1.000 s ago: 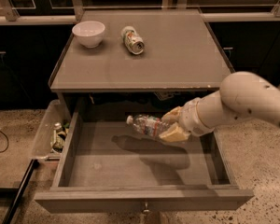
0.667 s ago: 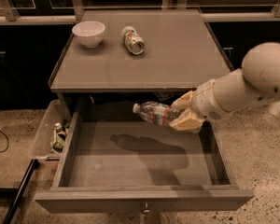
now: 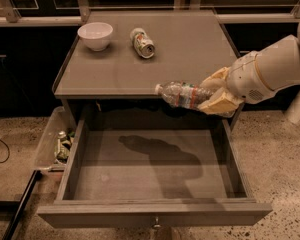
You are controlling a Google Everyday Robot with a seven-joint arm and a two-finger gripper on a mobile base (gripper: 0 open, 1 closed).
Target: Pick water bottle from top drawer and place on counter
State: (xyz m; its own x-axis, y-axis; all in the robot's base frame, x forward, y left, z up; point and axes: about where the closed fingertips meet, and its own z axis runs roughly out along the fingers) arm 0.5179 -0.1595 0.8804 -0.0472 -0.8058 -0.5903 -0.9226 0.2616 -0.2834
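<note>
The water bottle (image 3: 181,94), clear with a white cap and a red-and-blue label, lies sideways in my gripper (image 3: 214,94), cap pointing left. The gripper is shut on its base end and holds it in the air at the counter's front edge, above the back of the open top drawer (image 3: 150,171). The drawer is pulled far out and its floor is bare, with the arm's shadow on it. The counter (image 3: 190,54) is the grey tabletop behind the bottle. My white arm comes in from the right.
A white bowl (image 3: 95,35) stands at the counter's back left. A green-and-white can (image 3: 142,42) lies on its side near the back middle. A clear plastic bin (image 3: 55,144) with scraps hangs left of the drawer. The drawer's knob (image 3: 155,225) shows at the bottom.
The gripper has lifted the water bottle out of the drawer, up and to the right, to the level of the counter's front edge.
</note>
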